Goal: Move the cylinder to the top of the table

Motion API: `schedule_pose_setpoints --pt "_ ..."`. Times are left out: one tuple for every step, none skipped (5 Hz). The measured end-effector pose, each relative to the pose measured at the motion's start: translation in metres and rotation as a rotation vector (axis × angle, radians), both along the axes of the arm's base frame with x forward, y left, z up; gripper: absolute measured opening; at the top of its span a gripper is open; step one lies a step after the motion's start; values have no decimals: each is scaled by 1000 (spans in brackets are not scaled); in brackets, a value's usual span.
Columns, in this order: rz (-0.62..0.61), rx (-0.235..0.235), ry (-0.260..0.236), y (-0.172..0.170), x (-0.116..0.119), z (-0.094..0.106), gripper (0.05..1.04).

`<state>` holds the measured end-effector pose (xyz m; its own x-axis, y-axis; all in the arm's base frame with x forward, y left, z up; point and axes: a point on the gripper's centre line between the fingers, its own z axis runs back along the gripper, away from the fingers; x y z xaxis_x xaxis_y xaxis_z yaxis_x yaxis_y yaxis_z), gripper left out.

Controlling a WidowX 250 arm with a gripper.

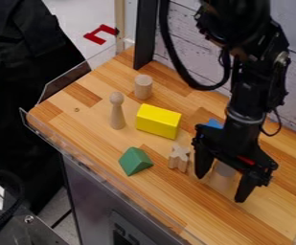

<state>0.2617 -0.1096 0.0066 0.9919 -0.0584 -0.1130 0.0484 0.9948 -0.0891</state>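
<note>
The hand (221, 188) covers part of a pale cylinder (223, 178), and the arm (247, 91) partly hides a blue block (212, 123).

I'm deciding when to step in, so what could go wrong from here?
The small notched wooden block stands close beside one finger of the open pincer, so a sideways shift might knock it over.
The pale cylinder shows between the fingers, ungripped; if they close off-centre, it could tip or slip.
A second cylinder stands beyond the yellow block, and the task doesn't say which to move, so the wrong one may be taken.
</note>
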Motion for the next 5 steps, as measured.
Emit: schedule_pose_setpoints --pt "17 11 -15 1 2 0 686" --pt "47 21 -22 2 4 -1 507" --pt "65 30 -25 4 5 0 507" --pt "136 43 -82 19 12 26 506" --pt "231 27 -152 47 23 60 506"
